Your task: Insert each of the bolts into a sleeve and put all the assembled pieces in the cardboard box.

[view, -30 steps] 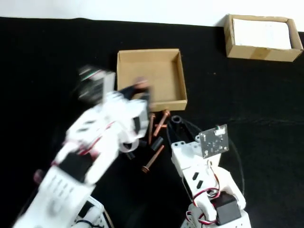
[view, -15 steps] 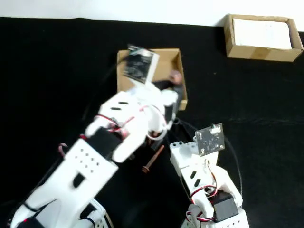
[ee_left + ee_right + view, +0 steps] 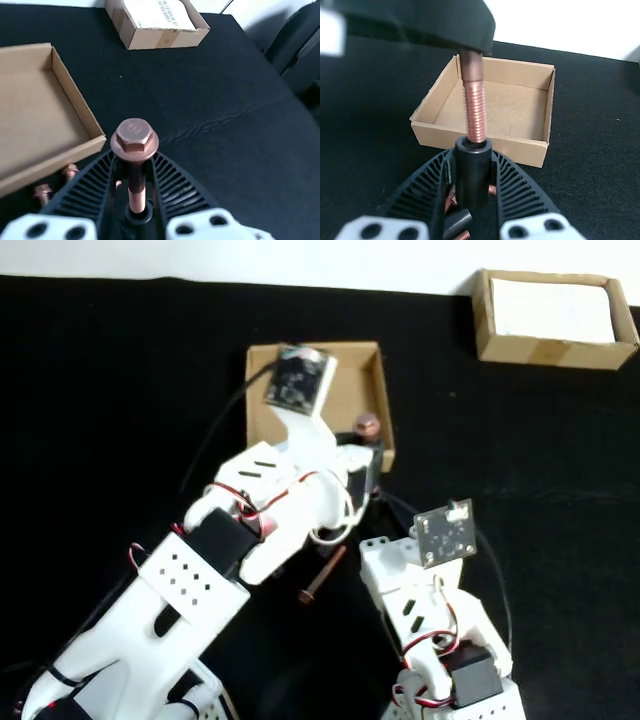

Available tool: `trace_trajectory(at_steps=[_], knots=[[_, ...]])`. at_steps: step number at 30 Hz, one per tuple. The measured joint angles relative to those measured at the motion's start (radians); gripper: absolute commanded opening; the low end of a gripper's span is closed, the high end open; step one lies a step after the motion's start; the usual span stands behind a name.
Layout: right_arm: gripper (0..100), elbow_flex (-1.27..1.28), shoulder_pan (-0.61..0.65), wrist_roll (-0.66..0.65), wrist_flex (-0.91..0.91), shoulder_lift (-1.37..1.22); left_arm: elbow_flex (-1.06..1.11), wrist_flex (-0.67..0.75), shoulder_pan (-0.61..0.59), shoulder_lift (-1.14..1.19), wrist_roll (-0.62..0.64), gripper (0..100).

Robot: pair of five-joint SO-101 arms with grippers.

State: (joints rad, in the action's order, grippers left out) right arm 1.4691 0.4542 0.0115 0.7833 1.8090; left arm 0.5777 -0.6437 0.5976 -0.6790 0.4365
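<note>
Bolt (image 3: 134,141), copper, hex head up, clamped by the shank in my left gripper (image 3: 134,159). In the high view its head shows just above frame centre, at the lower right corner of the cardboard box (image 3: 262,390). The threaded end meets the mouth of the sleeve (image 3: 472,175), which my right gripper (image 3: 472,167) clasps upright; how deep it sits I cannot tell. To seat it well, I judge shank and bore must stay in line. I would lower straight and release only when the head nears the rim, since a tilt could jam the threads. One loose bolt (image 3: 320,577) lies on the table (image 3: 120,390), below centre.
</note>
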Motion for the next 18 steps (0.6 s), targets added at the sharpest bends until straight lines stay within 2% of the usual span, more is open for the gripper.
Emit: trace_trajectory(at_steps=[18], knots=[[0.8,0.0,0.0,0.0,0.0,0.0,0.017,-0.052,0.014,0.002,0.003,1]])
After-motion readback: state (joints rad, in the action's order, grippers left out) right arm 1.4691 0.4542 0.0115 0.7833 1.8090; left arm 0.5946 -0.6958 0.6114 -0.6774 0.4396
